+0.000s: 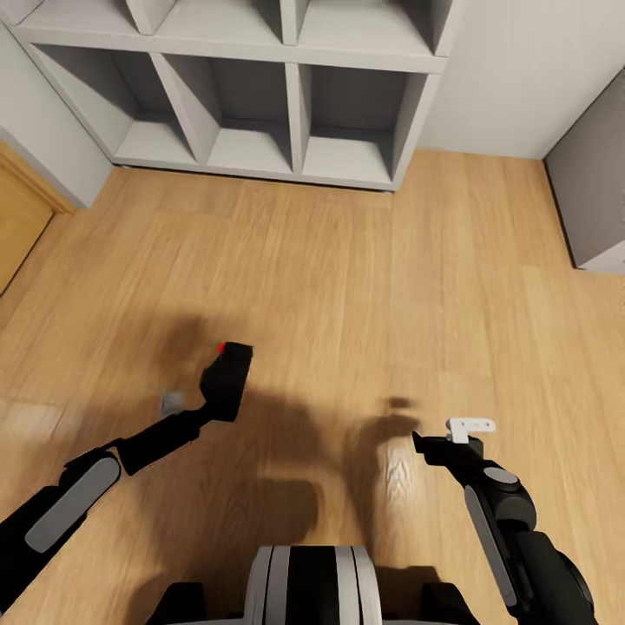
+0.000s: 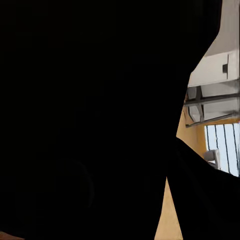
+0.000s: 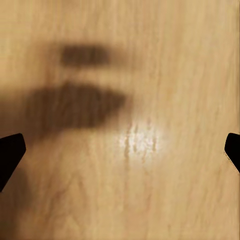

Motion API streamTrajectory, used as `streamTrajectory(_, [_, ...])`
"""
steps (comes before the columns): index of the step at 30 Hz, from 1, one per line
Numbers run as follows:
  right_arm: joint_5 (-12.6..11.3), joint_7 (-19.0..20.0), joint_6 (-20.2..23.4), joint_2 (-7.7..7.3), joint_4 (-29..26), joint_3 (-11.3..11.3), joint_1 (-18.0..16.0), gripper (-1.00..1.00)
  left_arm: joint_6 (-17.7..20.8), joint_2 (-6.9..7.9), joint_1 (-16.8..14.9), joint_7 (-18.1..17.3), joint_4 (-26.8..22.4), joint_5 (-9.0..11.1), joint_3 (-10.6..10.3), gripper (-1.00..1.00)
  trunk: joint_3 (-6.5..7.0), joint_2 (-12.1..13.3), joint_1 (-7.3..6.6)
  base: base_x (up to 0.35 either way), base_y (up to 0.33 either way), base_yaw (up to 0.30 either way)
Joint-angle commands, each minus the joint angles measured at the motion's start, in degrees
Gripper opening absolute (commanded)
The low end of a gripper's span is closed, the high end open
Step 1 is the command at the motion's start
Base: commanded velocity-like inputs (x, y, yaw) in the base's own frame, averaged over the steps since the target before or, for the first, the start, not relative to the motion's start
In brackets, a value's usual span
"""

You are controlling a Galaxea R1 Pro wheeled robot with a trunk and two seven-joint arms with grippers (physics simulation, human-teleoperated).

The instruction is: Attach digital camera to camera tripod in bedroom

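The left pincer (image 1: 227,382) is clamped on the digital camera (image 1: 231,371), held above the wood floor (image 1: 365,278) with its red button (image 1: 222,347) at the far end. The camera's black body fills most of the left wrist view. The right pincer (image 1: 458,431) hangs with fingers apart over bare floor, well apart from the camera. A grey cubby shelf (image 1: 260,104) stands ahead against the wall.
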Motion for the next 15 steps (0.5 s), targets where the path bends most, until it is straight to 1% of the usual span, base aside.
streamTrajectory(1, [-0.2, -0.3, 0.3, -0.02, -0.1, 0.1, 0.0, 1.00, 0.5, 0.29, 0.0, -1.6, 1.1, 1.0, 0.8, -1.00, 0.20, 0.0, -0.03, 0.000, 0.000, 0.000])
streamTrajectory(2, [-0.2, -0.3, 0.3, -0.06, -0.1, 0.1, 0.0, 1.00, 0.8, 0.63, 0.0, -3.2, 2.3, 1.3, 2.6, -1.00, 0.42, 0.0, -0.06, 0.000, 0.000, 0.000])
streamTrajectory(3, [-0.2, -0.3, 0.3, -0.11, -0.1, 0.1, 0.0, 1.00, 0.9, 0.72, 0.0, -3.6, 2.6, 1.4, 3.1, -1.00, 0.64, 0.0, -0.08, 0.000, 0.000, 0.000])
streamTrajectory(8, [-0.2, -0.3, 0.3, -0.24, -0.1, 0.1, 0.0, 1.00, 1.1, 0.86, 0.0, -4.2, 2.7, 1.6, 3.8, -1.00, 1.75, 0.1, -0.21, 0.000, 0.000, 0.000])
streamTrajectory(14, [-0.2, -0.3, 0.4, -0.17, 0.0, 0.1, 0.0, 1.00, 1.3, 0.73, 0.0, -4.5, 2.4, 2.1, 3.9, -1.00, 3.08, 0.2, -0.37, 0.000, 0.000, 0.000])
streamTrajectory(15, [-0.2, -0.3, 0.4, -0.12, -0.1, 0.1, 0.0, 1.00, 1.5, 0.64, 0.0, -4.9, 2.2, 2.2, 3.9, -1.00, 3.30, 0.2, -0.39, 0.000, 0.000, 0.000])
